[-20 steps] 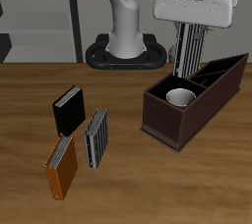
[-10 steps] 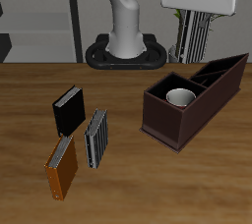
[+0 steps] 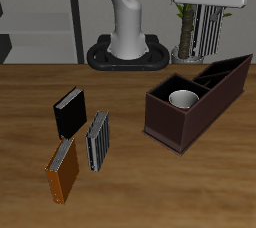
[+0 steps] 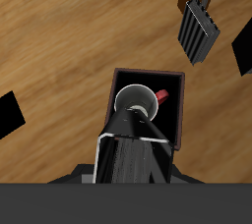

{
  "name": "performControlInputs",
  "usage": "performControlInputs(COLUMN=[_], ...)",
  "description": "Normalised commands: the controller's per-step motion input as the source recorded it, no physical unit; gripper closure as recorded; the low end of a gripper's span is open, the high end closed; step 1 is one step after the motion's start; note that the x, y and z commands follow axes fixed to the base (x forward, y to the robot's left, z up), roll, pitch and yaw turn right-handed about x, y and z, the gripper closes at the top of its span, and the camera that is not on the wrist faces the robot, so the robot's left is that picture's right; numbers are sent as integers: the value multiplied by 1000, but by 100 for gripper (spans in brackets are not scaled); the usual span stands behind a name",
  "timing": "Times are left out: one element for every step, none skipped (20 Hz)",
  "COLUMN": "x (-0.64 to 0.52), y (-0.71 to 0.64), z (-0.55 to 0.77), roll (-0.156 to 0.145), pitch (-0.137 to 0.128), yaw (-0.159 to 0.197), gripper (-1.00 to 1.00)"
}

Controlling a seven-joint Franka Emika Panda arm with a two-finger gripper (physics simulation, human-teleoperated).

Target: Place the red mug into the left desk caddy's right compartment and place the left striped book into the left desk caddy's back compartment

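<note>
Wood-grain counter (image 3: 130, 187), matte brown planks. Small red mug (image 3: 183, 99) with white inside stands upright in the large square right compartment (image 4: 173, 110) of the long dark maroon left desk caddy (image 3: 170, 124); only a sliver of red shows in wrist view. Thin grey left striped book (image 3: 97, 140) with dark vertical stripes is held in the gripper; another striped book stands upright beside an orange book (image 3: 62, 170) and black book (image 3: 69, 112). Gripper (image 3: 211, 52) hangs high above the caddy, closed on the left striped book.
</note>
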Motion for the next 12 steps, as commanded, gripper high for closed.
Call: performControlInputs(x=[-411,-276,-300,-377,-308,-203,-241,-209,-128,-74,-18,-86], y=[475,425,396,296,308,133,47,330,118,215,118,46], z=[-58,-72,-35,-9,101,86,7,62,13,32,-57,17], roll=[72,118,105,14,89,11,-11,121,-74,45,64,-38], pitch=[10,84,44,23,-16,9,38,121,51,25,109,58], yaw=[-59,-28,-17,-38,-6,-28,-66,-88,-41,-11,-34,-72], gripper=[100,100,100,100,100,100,100,100,100,100,100,100])
